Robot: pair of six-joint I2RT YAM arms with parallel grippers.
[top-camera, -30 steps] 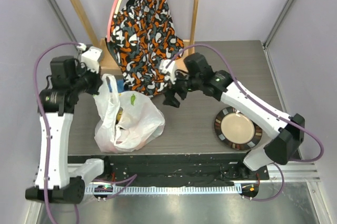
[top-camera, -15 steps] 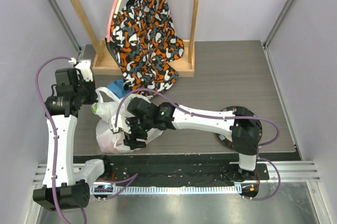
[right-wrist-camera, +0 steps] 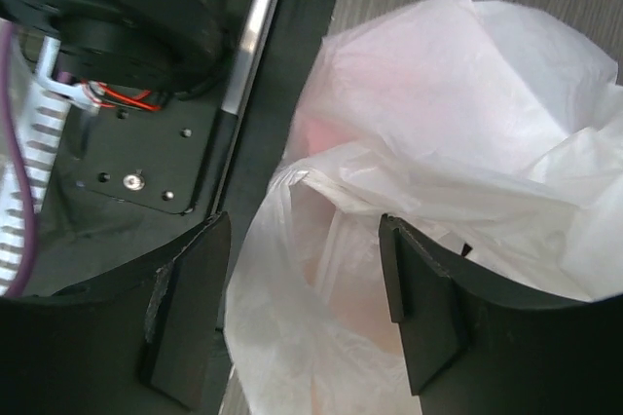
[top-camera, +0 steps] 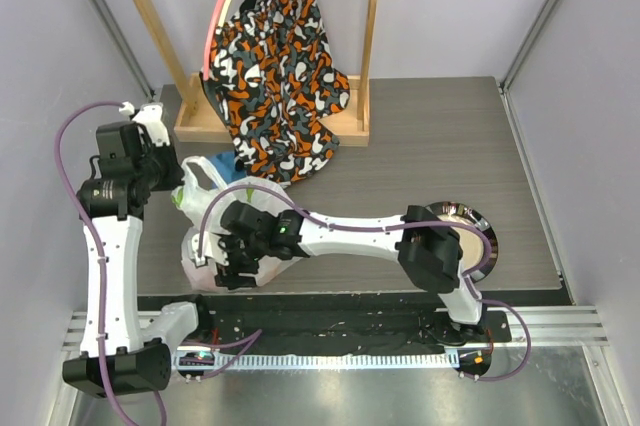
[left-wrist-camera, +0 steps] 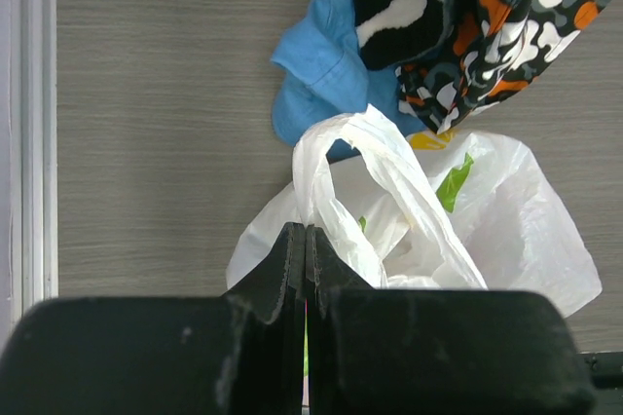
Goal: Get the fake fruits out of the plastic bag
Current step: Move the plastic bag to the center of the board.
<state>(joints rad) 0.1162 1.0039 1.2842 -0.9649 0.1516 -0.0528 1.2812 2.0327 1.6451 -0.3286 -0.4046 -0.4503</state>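
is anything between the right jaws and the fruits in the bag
Yes: the plastic bag itself. The right gripper has its jaws open astride a crumpled fold of film at the bag's near end. Only a pink tint shows through, no bare fruit. The left gripper is shut on a handle loop.

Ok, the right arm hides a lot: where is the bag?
Top view: the bag sits at the table's near left, before the blue cloth, left tool pinching its handle, right tool open over it.
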